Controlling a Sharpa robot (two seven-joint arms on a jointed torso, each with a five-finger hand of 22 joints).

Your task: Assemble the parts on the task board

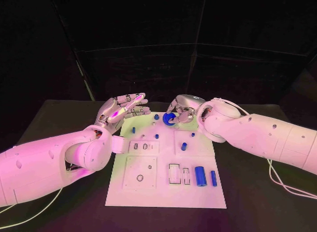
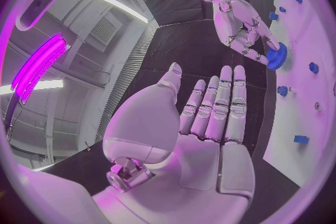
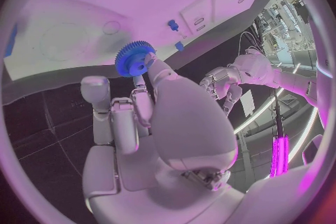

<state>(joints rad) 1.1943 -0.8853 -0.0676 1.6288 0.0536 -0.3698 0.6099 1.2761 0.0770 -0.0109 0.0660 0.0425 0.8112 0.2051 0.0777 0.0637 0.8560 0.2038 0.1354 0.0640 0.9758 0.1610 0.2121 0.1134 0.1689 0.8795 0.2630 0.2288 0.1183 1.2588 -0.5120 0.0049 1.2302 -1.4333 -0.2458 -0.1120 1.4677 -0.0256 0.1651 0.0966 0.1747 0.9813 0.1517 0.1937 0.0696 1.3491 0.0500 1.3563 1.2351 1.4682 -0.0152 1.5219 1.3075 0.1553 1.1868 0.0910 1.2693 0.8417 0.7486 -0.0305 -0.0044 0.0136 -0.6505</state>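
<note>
Task board [image 1: 165, 188]: white plate on black tabletop [image 1: 61, 116].
Right hand [image 1: 180, 110]: pinches blue gear [image 1: 169, 119] over the board's far end. Advice: lower it level and squarely over its seat, which I cannot quite make out.
Left hand [image 1: 120, 110]: spread, holding nothing, beside the board.
Gear: small toothed wheel, blue, central hole.

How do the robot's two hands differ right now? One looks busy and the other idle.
The right hand pinches a blue gear in its fingers, while the left hand holds nothing. The left hand's fingers are stretched out straight with the palm open; the right hand's curl in toward the gear. The right hand is over the far edge of the white task board; the left hand hangs beside the board's far left corner. Both are silver hands on white arms.
</note>
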